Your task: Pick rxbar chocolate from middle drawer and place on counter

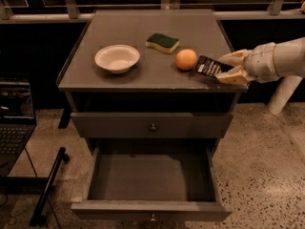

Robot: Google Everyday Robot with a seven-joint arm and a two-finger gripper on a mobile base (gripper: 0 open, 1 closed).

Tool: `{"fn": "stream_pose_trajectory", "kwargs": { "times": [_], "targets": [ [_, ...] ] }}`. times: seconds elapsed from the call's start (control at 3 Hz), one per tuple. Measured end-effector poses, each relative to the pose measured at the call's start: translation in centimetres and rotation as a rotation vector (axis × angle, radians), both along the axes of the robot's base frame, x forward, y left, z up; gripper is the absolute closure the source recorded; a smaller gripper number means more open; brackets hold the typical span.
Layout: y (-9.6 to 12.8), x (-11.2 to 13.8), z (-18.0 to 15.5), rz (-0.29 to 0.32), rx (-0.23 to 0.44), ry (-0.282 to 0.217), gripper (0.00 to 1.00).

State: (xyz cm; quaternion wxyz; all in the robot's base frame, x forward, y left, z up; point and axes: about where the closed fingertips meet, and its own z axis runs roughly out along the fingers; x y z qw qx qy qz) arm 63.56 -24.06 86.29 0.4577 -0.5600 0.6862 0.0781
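Pincer (225,69) opening around bar (207,66), low over surface (143,78), likely for release. Orange (186,59) just left of it; drawer (151,178) below, open.

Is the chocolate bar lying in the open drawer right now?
No, the gripper is letting go of the chocolate bar at the counter's right front edge, beside the orange, well above the open drawer.

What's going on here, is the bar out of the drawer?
The gripper reaches in from the right, its fingers opening around the rxbar chocolate at the front right of the counter, beside an orange. I cannot tell whether the bar touches the top. The middle drawer stands open with nothing in it. A white bowl and a sponge sit on the counter too.
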Motion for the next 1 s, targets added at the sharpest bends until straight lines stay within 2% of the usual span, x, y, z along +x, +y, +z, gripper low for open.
{"fn": "stream_pose_trajectory", "kwargs": {
  "times": [0.67, 1.0],
  "targets": [
    [0.01, 0.0, 0.0, 0.0, 0.0, 0.0, 0.13],
    [0.01, 0.0, 0.0, 0.0, 0.0, 0.0, 0.0]
  ]
}}
